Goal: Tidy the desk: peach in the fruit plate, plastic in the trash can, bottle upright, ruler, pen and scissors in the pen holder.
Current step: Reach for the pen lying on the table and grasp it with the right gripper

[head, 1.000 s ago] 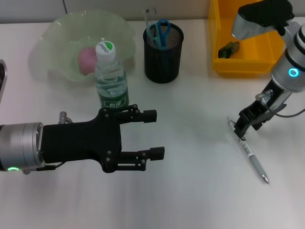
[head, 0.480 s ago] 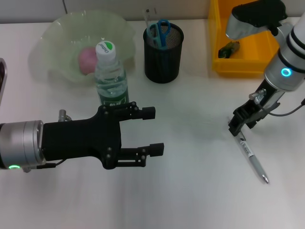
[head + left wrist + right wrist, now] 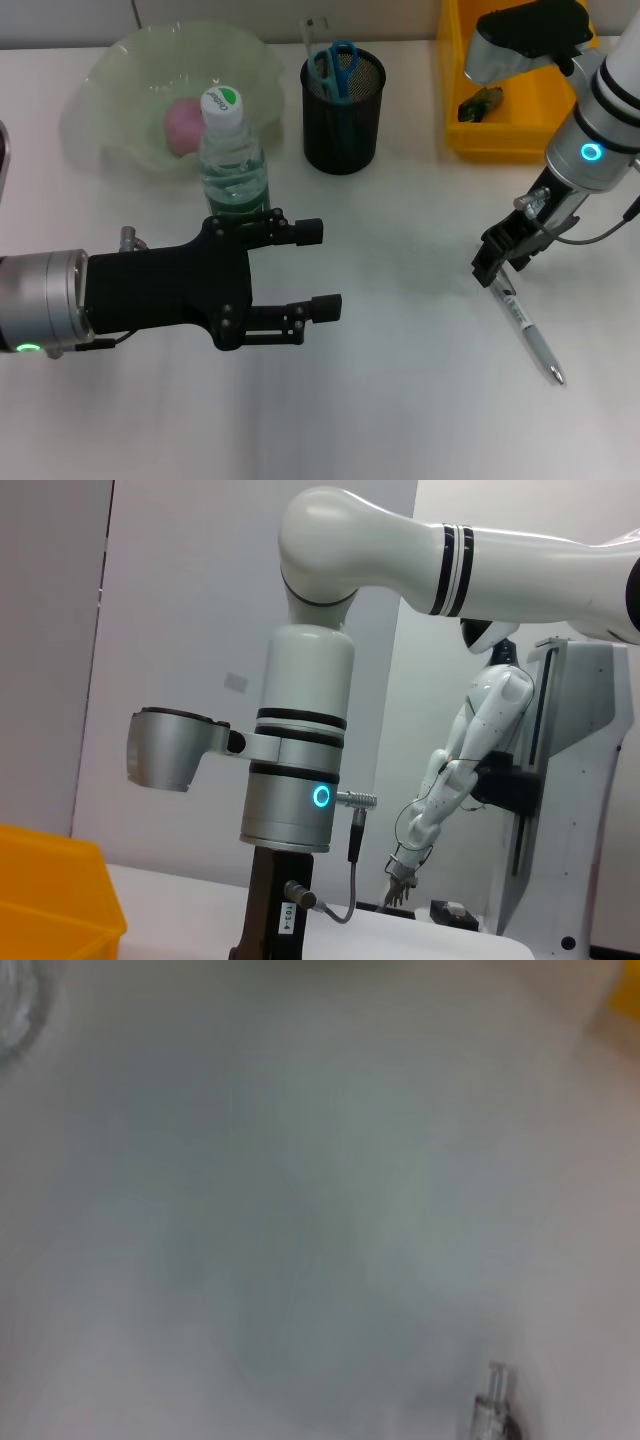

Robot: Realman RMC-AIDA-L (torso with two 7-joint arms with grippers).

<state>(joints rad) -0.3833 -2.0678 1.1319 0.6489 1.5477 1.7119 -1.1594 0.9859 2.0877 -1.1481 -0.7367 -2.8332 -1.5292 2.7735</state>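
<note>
Reaching for pen [image 3: 526, 330]: right gripper [image 3: 497, 262] at pen's top end, finger state cannot tell; pen lies flat beneath, trailing away; pinch barrel squarely. Left gripper [image 3: 316, 268] spread, idle near bottle [image 3: 232, 160]

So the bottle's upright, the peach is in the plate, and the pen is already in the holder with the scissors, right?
Not quite. The bottle stands upright and the peach is in the plate, but the pen lies on the desk by the right tool. The head view shows the scissors and a thin white stick in the holder.
</note>
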